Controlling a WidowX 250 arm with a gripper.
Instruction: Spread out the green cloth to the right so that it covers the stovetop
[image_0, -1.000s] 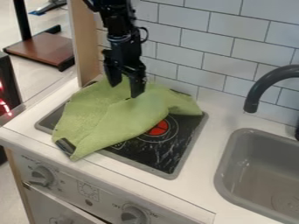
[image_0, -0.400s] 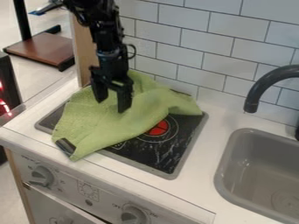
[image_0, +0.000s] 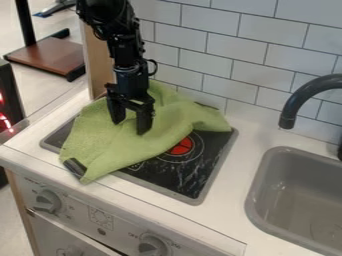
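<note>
The black gripper (image_0: 130, 126) hangs from the upper left over the left middle part of a green cloth (image_0: 153, 142). Its two fingers stand apart, with their tips low against the cloth; whether they touch it I cannot tell. Spread in folds, the cloth covers much of the black stovetop (image_0: 190, 176). A dark object (image_0: 75, 167) pokes out at the cloth's lower left corner. One red burner mark (image_0: 182, 146) shows beside the cloth's right edge.
To the right are a grey sink (image_0: 284, 200) and a dark curved faucet (image_0: 290, 107). A white tiled wall (image_0: 220, 55) rises behind, and a wooden panel (image_0: 99, 60) stands at the back left. Stove knobs (image_0: 47, 201) line the front.
The gripper has moved left and toward the front over the cloth, most recently coming slightly lower. The cloth looks unmoved.
</note>
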